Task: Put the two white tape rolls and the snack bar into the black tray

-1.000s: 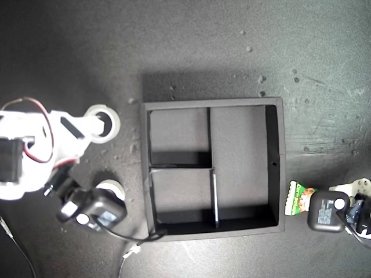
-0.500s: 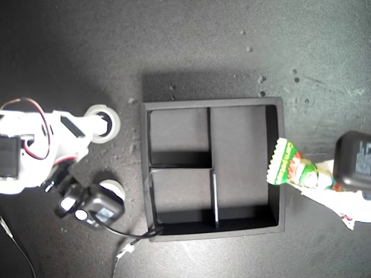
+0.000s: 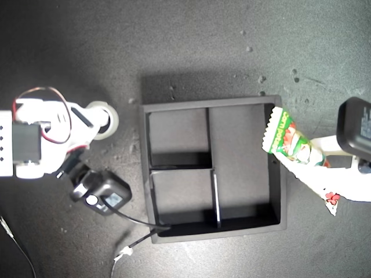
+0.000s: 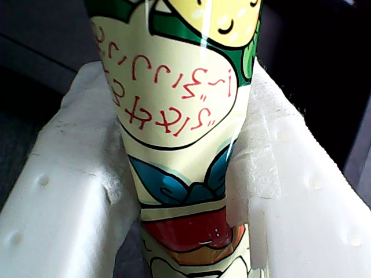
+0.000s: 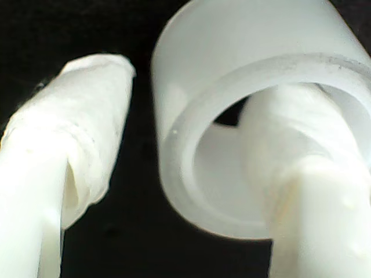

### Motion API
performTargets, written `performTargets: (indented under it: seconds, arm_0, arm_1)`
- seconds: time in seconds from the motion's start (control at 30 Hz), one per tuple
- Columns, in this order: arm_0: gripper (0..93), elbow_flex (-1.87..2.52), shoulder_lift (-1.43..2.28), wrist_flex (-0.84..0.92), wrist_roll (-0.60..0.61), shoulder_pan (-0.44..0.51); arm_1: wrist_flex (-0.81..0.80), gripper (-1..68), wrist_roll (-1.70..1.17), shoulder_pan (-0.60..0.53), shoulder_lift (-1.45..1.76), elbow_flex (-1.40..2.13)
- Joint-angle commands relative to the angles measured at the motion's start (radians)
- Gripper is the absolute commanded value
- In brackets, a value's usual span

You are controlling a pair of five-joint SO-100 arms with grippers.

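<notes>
my first gripper (image 4: 185,191) clamped on the snack bar (image 3: 287,141) at the black tray's (image 3: 212,228) 3 o'clock wall, my second gripper (image 5: 174,168) jaws parted, one finger (image 5: 301,174) through a white tape roll (image 3: 104,120)

The exterior view looks straight down on the desk (image 3: 191,52) from overhead, far enough off to take in the whole black tray (image 3: 212,103) and both arms. The first wrist view rides my first claw (image 4: 185,191) and looks along it, very close on the snack bar (image 4: 179,116), which the overhead view shares at its right. The second wrist view sits tight against a white tape roll (image 5: 191,98), probably the one at the overhead view's left.
</notes>
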Motion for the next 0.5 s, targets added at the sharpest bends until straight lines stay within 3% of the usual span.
performTargets:
  seconds: [0.0,0.1,0.47]
  arm_0:
    - [5.2,-0.048,0.002,-0.020,0.035,-0.029]
    - [0.3,-0.063,0.028,0.009,0.058,-0.046]
    - [0.1,-0.295,0.270,0.336,0.189,-0.100]
  arm_1:
    - [0.055,-0.7,0.008,0.017,0.000,-0.078]
    - [0.098,-0.7,0.034,0.025,-0.003,-0.089]
    - [0.341,-0.7,0.170,0.018,-0.003,-0.138]
